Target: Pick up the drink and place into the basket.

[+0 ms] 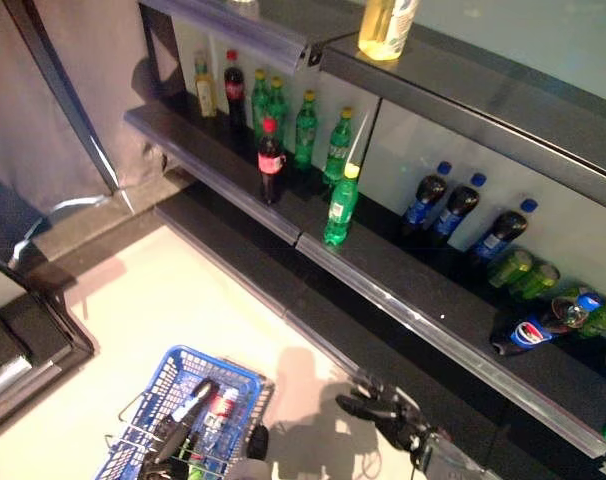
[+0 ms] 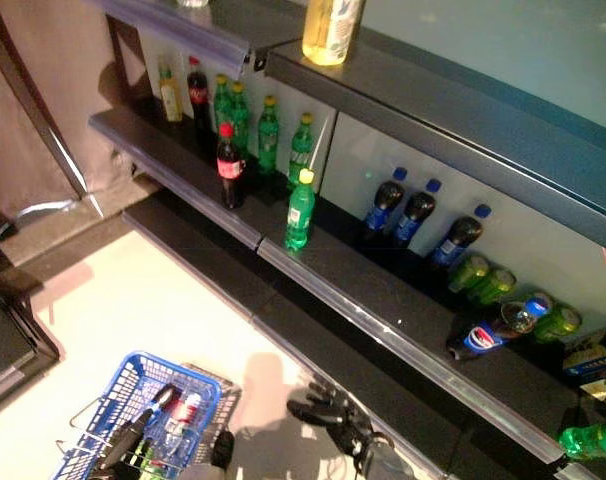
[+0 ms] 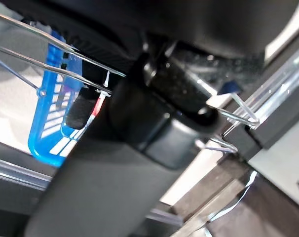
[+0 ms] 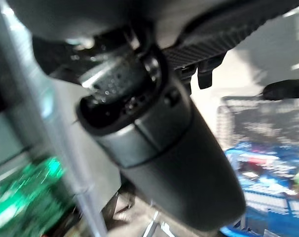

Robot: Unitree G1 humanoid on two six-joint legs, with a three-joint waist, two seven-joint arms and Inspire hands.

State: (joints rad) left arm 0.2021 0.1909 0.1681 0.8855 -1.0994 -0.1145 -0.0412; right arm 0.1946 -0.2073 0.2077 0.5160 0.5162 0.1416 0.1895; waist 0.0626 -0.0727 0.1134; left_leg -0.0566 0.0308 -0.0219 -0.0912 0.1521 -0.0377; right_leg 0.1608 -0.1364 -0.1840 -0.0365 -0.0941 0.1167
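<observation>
- Our left hand (image 1: 173,437) sits at the wire handles of the blue plastic basket (image 1: 158,385); its fingers grip them. A slack hold could tip the basket and spill the bottles already inside.
- Our right hand (image 2: 328,412) hangs released, fingers spread, holding nothing, just below the dark shelf (image 2: 383,300).
- Beyond the right hand stands the green drink bottle with a yellow cap (image 2: 300,210) at the shelf's front lip; a careless reach could knock it off or topple the red-labelled cola bottle (image 2: 229,166) beside it.
</observation>
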